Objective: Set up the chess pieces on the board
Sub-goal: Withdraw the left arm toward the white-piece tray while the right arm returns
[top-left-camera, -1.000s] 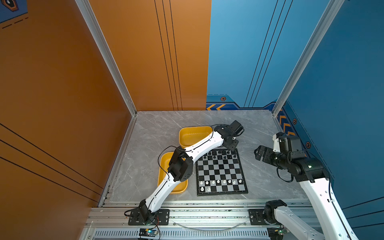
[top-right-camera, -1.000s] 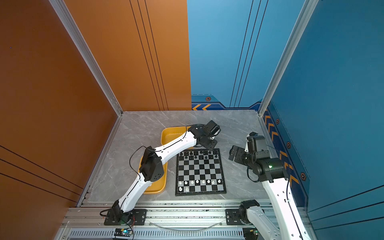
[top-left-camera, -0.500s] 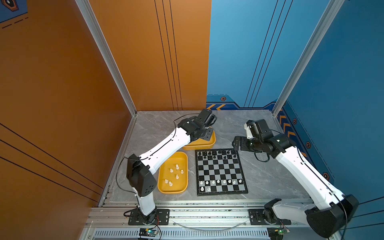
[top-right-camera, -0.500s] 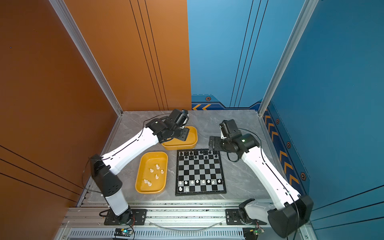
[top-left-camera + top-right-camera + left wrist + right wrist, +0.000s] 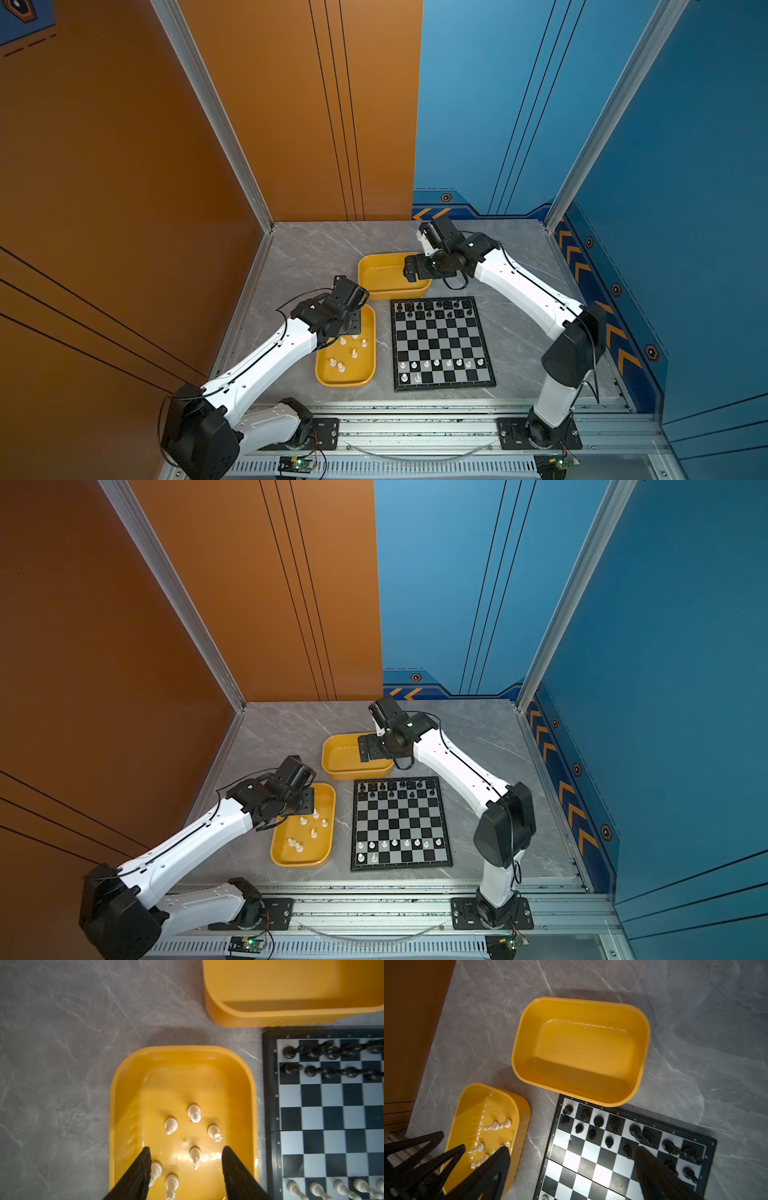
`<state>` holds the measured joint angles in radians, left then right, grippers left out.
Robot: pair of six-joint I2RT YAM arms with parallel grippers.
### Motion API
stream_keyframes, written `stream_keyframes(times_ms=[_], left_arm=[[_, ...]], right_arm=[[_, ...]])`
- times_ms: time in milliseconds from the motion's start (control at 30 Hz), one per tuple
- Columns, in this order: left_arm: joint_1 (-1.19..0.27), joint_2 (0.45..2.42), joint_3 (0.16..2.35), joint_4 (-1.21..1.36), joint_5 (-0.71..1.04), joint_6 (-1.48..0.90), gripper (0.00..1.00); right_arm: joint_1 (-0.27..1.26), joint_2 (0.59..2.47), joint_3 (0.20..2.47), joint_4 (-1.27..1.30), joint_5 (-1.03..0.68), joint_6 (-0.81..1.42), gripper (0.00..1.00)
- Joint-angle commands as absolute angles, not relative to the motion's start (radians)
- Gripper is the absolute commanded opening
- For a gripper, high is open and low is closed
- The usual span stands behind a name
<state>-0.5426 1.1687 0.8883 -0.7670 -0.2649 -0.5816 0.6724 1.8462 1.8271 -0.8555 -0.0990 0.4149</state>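
The black-and-grey board (image 5: 441, 340) (image 5: 400, 820) lies flat near the front. Black chess pieces (image 5: 598, 1121) fill its two far rows. White pawns (image 5: 436, 363) line the second near row, and two white pieces stand at the near left corner. Several more white pieces (image 5: 194, 1112) stand in the near yellow tray (image 5: 361, 372) (image 5: 182, 1049). My left gripper (image 5: 186, 1149) (image 5: 355, 323) hangs open over that tray, holding nothing. My right gripper (image 5: 573, 1149) (image 5: 411, 269) is open and empty, high over the right end of the far tray (image 5: 376, 270) (image 5: 581, 1047).
The far yellow tray (image 5: 340, 754) has nothing in it and touches the board's far left edge. An orange wall stands to the left and blue walls at the back and right. A metal rail (image 5: 415, 419) runs along the front.
My left gripper has come back from the far tray to the near tray. My right gripper has swung left from beyond the board's far right corner to the far tray.
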Motion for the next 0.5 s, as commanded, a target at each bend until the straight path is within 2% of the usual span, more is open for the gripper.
stream_keyframes(times_ms=[0,233,467], left_arm=[[-0.498,1.171,0.838,-0.704,-0.222,-0.613,0.56],[-0.442,1.281,0.858,-0.625,-0.139,-0.552,0.55],[-0.458,1.365,0.889,-0.604,-0.098,-0.534,0.52]], right_arm=[[0.690,1.897,1.930,-0.911,-0.127,0.388,0.95],[0.689,1.945,2.006,-0.933,-0.130,0.389,0.95],[0.672,1.900,1.950,-0.938,-0.098,0.394,0.95]])
